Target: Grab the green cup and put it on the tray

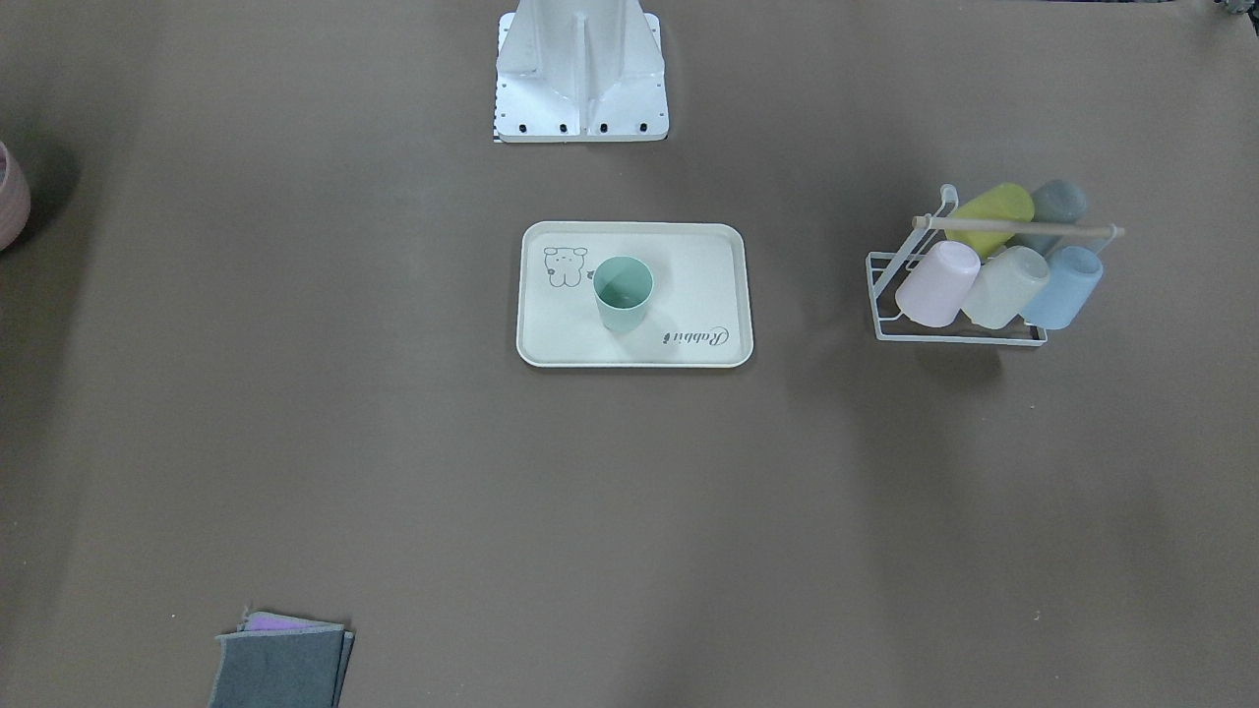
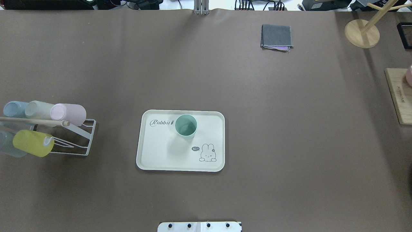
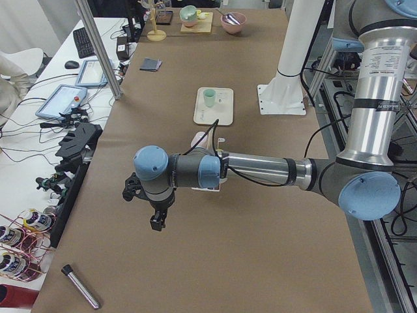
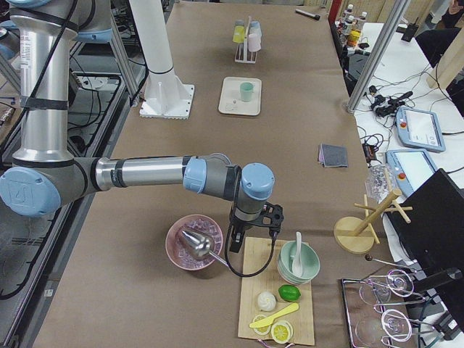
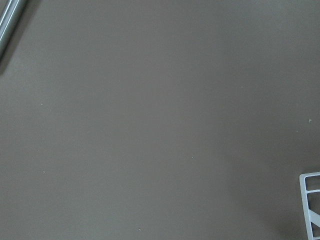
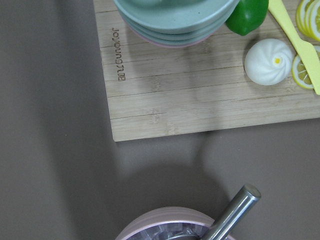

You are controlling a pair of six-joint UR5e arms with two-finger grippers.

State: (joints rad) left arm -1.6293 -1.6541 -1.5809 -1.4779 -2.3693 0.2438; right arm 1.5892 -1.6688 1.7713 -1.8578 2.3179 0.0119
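The green cup (image 1: 623, 292) stands upright, mouth up, on the cream tray (image 1: 703, 280) in the middle of the table. It also shows in the overhead view (image 2: 185, 126), on the tray (image 2: 161, 158) near the "Rabbit" script. Neither gripper is near it. My left gripper (image 3: 157, 223) shows only in the exterior left view, over bare table far from the tray, and I cannot tell if it is open. My right gripper (image 4: 233, 245) shows only in the exterior right view, by a pink bowl (image 4: 194, 243), and I cannot tell its state either.
A white wire rack (image 2: 79, 141) holds several pastel cups at the robot's left. Folded cloths (image 2: 276, 37) lie at the far side. A wooden board (image 6: 200, 95) with bowls, a bun and lemon slices lies at the right end, beside a mug tree (image 2: 362, 32).
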